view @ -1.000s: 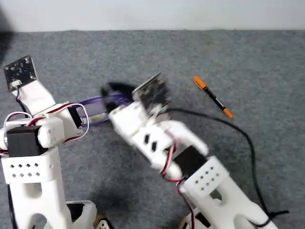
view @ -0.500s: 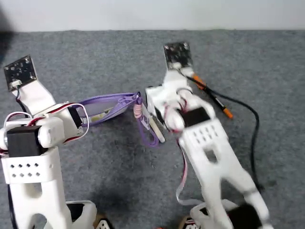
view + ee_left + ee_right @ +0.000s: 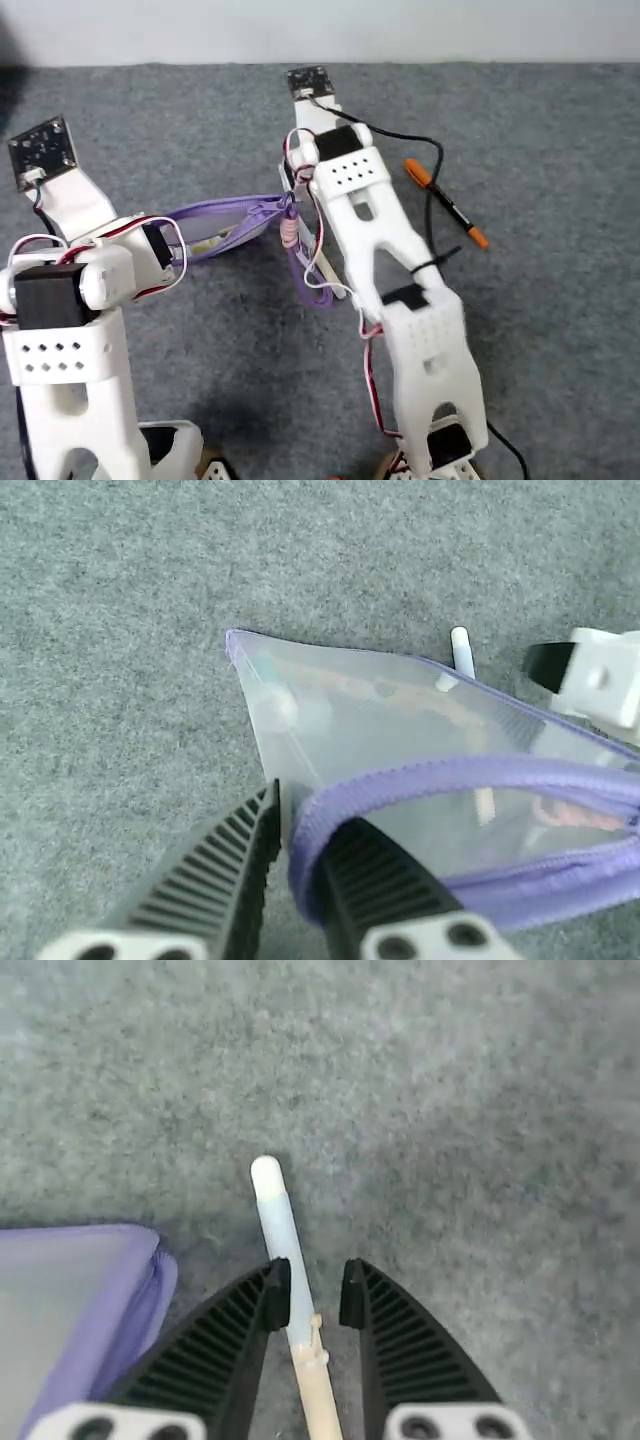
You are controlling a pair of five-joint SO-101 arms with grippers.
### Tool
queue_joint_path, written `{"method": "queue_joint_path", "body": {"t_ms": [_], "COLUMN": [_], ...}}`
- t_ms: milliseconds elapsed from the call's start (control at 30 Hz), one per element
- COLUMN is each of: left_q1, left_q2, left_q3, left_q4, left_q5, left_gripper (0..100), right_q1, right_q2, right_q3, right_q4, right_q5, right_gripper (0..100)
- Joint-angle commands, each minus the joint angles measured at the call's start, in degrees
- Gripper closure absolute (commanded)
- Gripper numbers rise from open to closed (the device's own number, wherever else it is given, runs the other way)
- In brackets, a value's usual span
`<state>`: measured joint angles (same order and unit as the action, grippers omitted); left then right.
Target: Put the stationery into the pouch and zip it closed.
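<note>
A clear pouch (image 3: 232, 225) with a purple zipper edge lies stretched between the two arms. My left gripper (image 3: 300, 815) is shut on the pouch's (image 3: 400, 730) purple rim at its near end, seen at the left in the high view (image 3: 170, 245). A white pen (image 3: 275, 1220) lies on the carpet just beside the pouch corner (image 3: 80, 1300). My right gripper (image 3: 310, 1280) is open and is above the carpet near this pen. An orange-capped black pen (image 3: 447, 205) lies on the carpet to the right of the right arm (image 3: 370, 230).
Grey carpet covers the whole table up to a white wall at the back. A black cable (image 3: 430, 215) loops from the right arm past the orange pen. In the left wrist view the other arm's white and black gripper (image 3: 590, 670) is beyond the pouch.
The right arm has swung off the pouch to the right, then stretched forward and down towards the pen beside the pouch's right end. The left arm has stayed put with the pouch.
</note>
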<state>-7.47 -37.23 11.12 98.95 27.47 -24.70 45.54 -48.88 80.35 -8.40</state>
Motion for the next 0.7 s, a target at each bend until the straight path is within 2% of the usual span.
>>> {"method": "queue_joint_path", "body": {"t_ms": [0,233,533,667], "left_q1": [-0.1,-0.2,-0.2,-0.2], "left_q2": [-0.5,-0.5,-0.5,-0.5], "left_q3": [-3.4,-3.5,-3.5,-3.5], "left_q4": [0.3,1.4,1.4,1.2], "left_q5": [0.5,0.5,0.5,0.5], "left_gripper": [99,99,99,99], "right_q1": [0.1,-2.5,-2.9,-3.2], "right_q2": [8.0,20.5,27.6,30.2], "right_q3": [-17.8,-35.8,-38.8,-38.8], "right_q4": [5.9,13.7,9.9,7.7], "right_q5": [2.3,3.1,4.0,5.6], "right_gripper": [89.8,74.5,74.9,82.1]}}
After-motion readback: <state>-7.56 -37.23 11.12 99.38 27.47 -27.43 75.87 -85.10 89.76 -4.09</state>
